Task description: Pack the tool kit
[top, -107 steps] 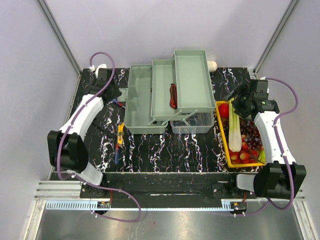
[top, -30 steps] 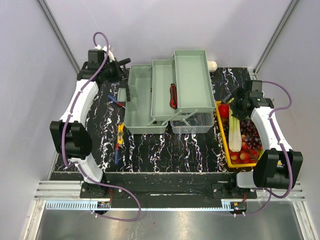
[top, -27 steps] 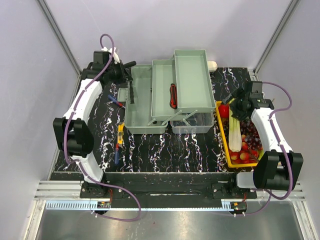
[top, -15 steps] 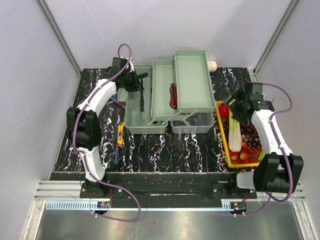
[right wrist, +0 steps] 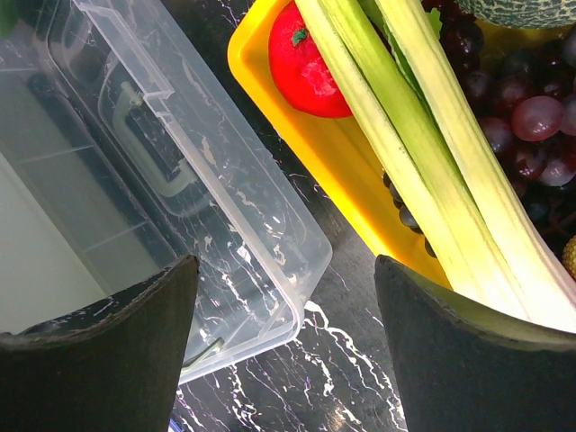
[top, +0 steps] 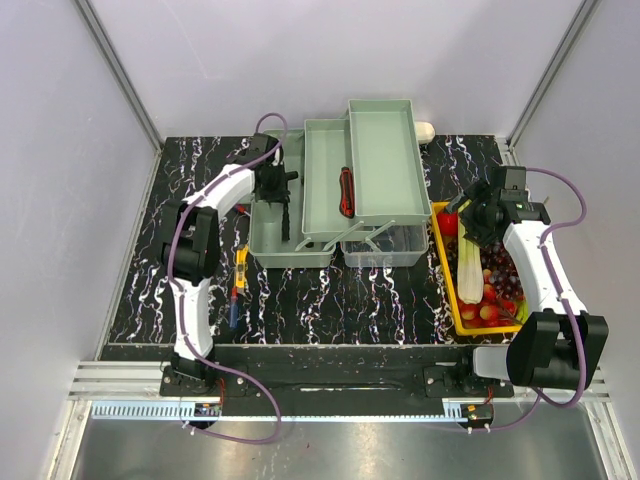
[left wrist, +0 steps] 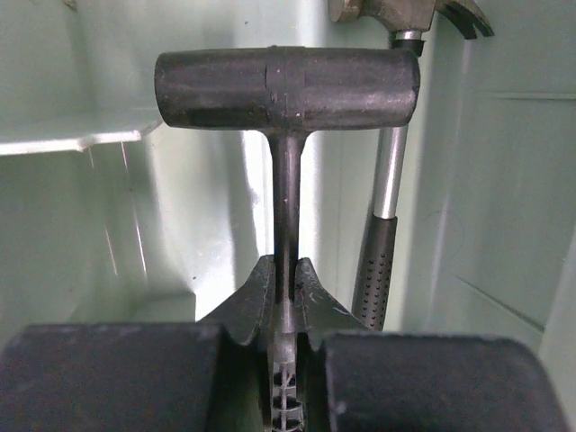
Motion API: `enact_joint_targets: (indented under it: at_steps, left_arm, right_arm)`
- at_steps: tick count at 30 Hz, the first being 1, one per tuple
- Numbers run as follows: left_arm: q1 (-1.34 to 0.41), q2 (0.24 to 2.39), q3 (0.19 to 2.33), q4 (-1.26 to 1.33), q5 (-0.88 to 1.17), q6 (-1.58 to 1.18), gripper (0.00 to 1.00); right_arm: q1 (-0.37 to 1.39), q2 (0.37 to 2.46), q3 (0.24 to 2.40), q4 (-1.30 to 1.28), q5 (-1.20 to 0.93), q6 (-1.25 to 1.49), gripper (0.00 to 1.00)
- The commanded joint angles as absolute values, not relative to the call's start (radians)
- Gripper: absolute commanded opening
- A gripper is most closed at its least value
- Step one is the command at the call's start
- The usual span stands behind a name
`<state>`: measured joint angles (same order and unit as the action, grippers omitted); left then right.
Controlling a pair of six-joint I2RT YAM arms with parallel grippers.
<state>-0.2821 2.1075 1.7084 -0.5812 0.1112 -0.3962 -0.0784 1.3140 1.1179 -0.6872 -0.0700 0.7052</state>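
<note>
The tool kit (top: 385,245) stands open mid-table, its pale green trays (top: 380,160) folded out. A red-handled tool (top: 347,192) lies in the middle tray. My left gripper (top: 277,185) is over the kit's left tray. In the left wrist view it (left wrist: 286,281) is shut on the thin metal shaft of a black mallet. A hammer (left wrist: 385,193) with a dotted black grip lies beside it inside the green tray. My right gripper (top: 470,215) is open and empty (right wrist: 283,351) above the gap between the clear box corner (right wrist: 225,225) and the yellow tray (right wrist: 306,153).
The yellow tray (top: 447,270) at the right holds a tomato (right wrist: 310,63), celery (right wrist: 405,135) and grapes (right wrist: 531,117). A yellow-handled tool (top: 240,268), a blue tool (top: 233,305) and a small tool (top: 237,207) lie on the black marbled table left of the kit.
My left arm swung from the far left corner rightward, carrying the mallet over the kit's left tray. The right arm barely moved.
</note>
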Motion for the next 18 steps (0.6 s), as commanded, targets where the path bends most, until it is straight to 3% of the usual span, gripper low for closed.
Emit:
enact_joint_targets:
  at_steps: [1,4,10,18]
  left_arm:
    - [-0.279,2.135,1.743,-0.574,0.038,-0.371,0.04]
    - [-0.282,2.163,1.759,-0.586,0.012,-0.357,0.19]
    - [-0.282,2.189,1.789,-0.614,-0.021,-0.357,0.36]
    - [-0.282,2.096,1.822,-0.614,-0.005,-0.373,0.42]
  right_arm:
    - [-0.083,1.290,1.147,-0.690,-0.052,0.701,0.84]
    - [-0.083,1.296,1.154,-0.690,-0.049,0.701,0.84]
    - [-0.083,1.301,1.166,-0.690,-0.048,0.703,0.84]
    - [-0.083,1.301,1.167,-0.689,-0.046,0.712,0.84]
